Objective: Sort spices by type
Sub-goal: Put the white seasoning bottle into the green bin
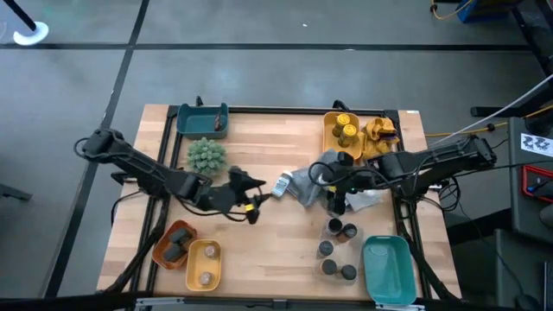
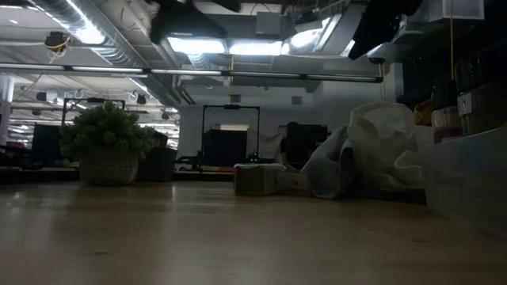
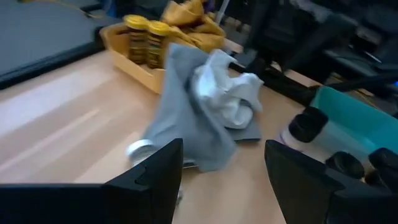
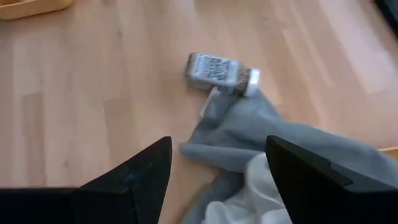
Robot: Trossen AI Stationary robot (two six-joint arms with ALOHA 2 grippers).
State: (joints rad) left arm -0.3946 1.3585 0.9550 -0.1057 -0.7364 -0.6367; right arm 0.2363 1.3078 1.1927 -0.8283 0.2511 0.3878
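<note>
Spices are scattered; one jar (image 4: pixel 221 73) lies toppled against the grey cloth (image 4: pixel 273 140) mid-table. Both the left gripper (image 3: pixel 224 180) and right gripper (image 4: pixel 217 180) are held open, empty. Cloth could be snagged, and the jar rolled away.

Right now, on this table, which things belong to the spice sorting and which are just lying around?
Part of the job:
- spice jar lying on its side by the cloth
- yellow-lidded jars in the yellow tray
- dark-lidded jars standing in a clear bin
- orange tray, teal trays

Just lying about:
- grey and white cloths
- green plant ball
- yellow cloth
</note>
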